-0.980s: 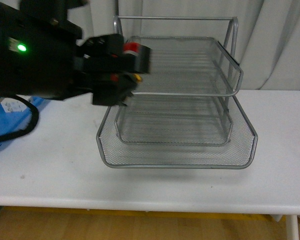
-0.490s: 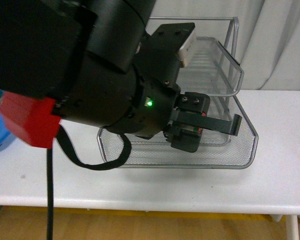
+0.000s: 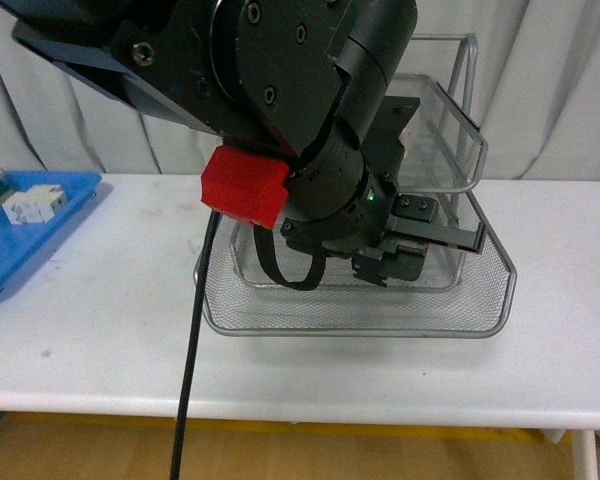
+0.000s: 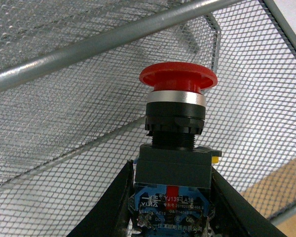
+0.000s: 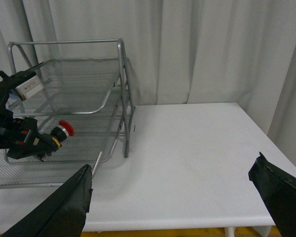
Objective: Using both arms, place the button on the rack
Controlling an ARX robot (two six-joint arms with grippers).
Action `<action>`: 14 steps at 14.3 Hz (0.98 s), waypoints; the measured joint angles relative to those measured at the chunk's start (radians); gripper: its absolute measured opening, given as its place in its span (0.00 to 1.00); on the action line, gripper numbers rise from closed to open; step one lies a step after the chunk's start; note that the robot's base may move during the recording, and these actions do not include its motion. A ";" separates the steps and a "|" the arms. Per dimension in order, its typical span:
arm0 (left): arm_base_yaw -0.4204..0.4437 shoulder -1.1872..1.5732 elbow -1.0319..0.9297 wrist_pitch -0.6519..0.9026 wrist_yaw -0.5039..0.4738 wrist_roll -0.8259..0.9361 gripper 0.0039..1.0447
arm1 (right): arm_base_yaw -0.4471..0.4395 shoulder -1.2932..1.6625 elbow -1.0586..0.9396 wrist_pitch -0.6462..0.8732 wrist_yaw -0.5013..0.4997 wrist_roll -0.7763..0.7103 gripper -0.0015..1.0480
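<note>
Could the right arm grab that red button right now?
Probably not easily. The button sits inside the rack, clamped in the left gripper, and the rack's mesh side stands between it and the open right gripper.

White table (image 3: 100,340), wire-mesh rack (image 3: 360,318) standing mid-table, blue tray (image 3: 20,245), apparently plastic, at the left edge

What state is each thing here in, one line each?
Silver wire-mesh two-tier rack: standing upright.
Red-capped push-button with dark body: gripped, under the rack's top tier.
Left pincer: shut on the button.
Right pincer: open, empty.
Blue plastic tray: holds a white block.
</note>
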 joint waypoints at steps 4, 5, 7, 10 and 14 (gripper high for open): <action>0.020 0.039 0.069 -0.005 0.014 -0.061 0.71 | 0.000 0.000 0.000 0.000 0.000 0.000 0.94; 0.020 0.025 0.054 0.010 0.011 -0.064 0.81 | 0.000 0.000 0.000 0.000 0.000 0.000 0.94; 0.010 -0.058 -0.030 0.063 0.018 -0.067 0.95 | 0.000 0.000 0.000 0.000 0.000 0.000 0.94; 0.010 -0.319 -0.245 0.226 0.058 -0.058 0.94 | 0.000 0.000 0.000 0.000 0.000 0.000 0.94; 0.069 -0.686 -0.575 0.364 0.048 -0.012 0.92 | 0.000 0.000 0.000 0.000 0.000 0.000 0.94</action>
